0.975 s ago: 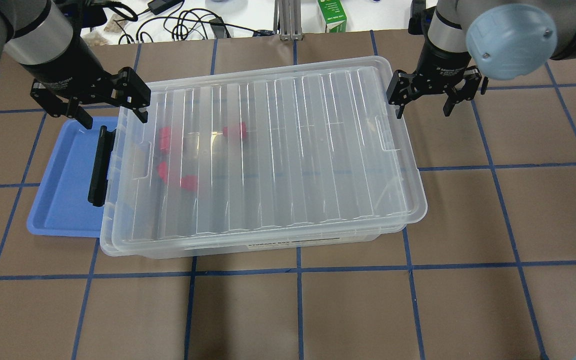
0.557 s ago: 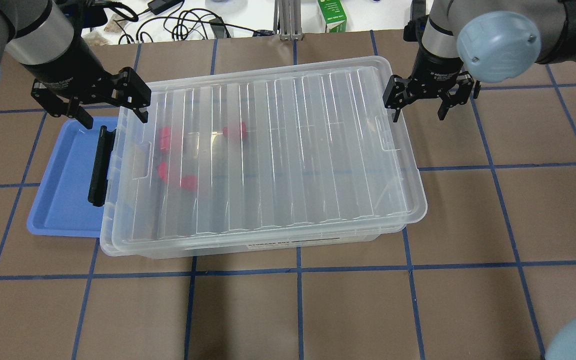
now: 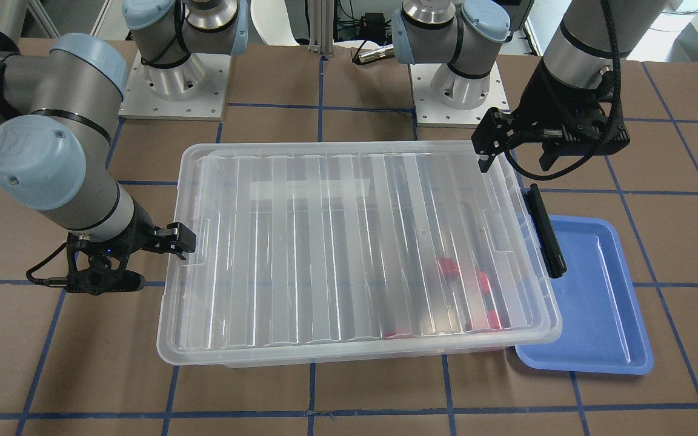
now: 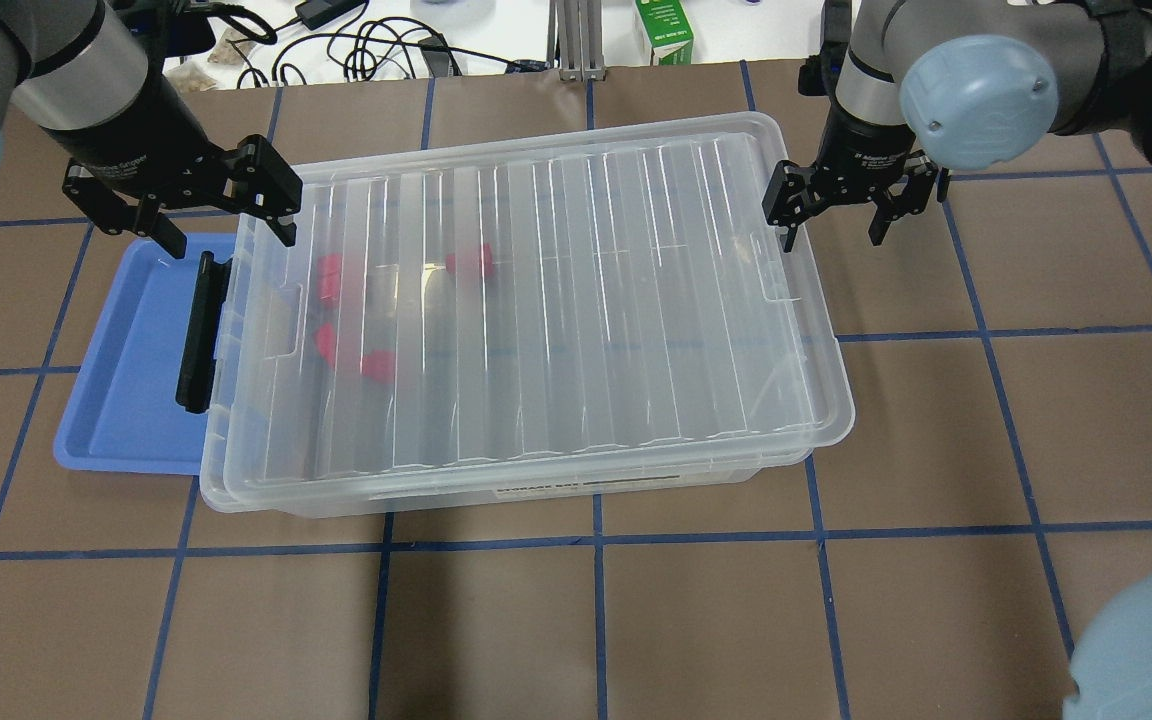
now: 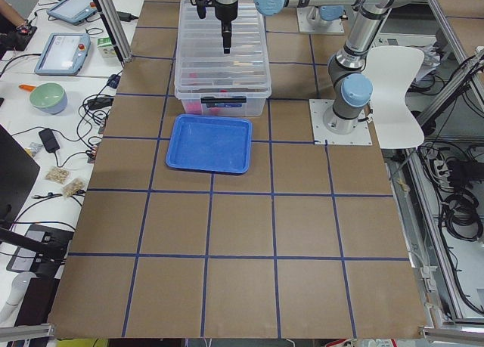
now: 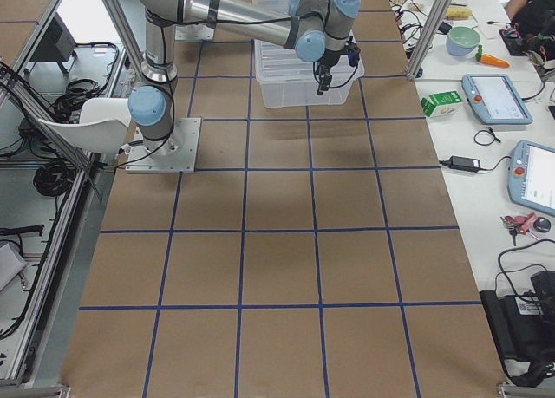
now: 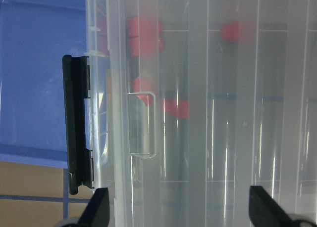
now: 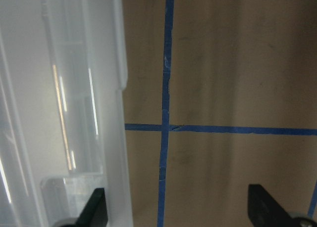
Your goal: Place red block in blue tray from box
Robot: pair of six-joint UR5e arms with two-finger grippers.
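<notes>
The box (image 4: pixel 556 400) is a clear bin with its ribbed lid on and a black latch bar (image 4: pixel 198 332) on its left end. Several red blocks lie inside near that end; one is (image 4: pixel 469 263), another (image 4: pixel 378 366). The blue tray (image 4: pixel 126 380) lies beside the latch end, partly under the box's rim. My left gripper (image 4: pixel 226 232) is open above the box's far left corner; its wrist view shows the latch (image 7: pixel 77 123) and red blocks (image 7: pixel 143 29) under the lid. My right gripper (image 4: pixel 831 230) is open and empty at the box's far right edge.
A green carton (image 4: pixel 664 32) and cables (image 4: pixel 366 45) lie beyond the table's far edge. The arm bases (image 3: pixel 173 79) stand behind the box. Brown table with blue tape lines (image 4: pixel 596 610) stretches in front of the box.
My right gripper has moved down at the box's right end, still open. The left gripper, the box and the blocks have not moved.
</notes>
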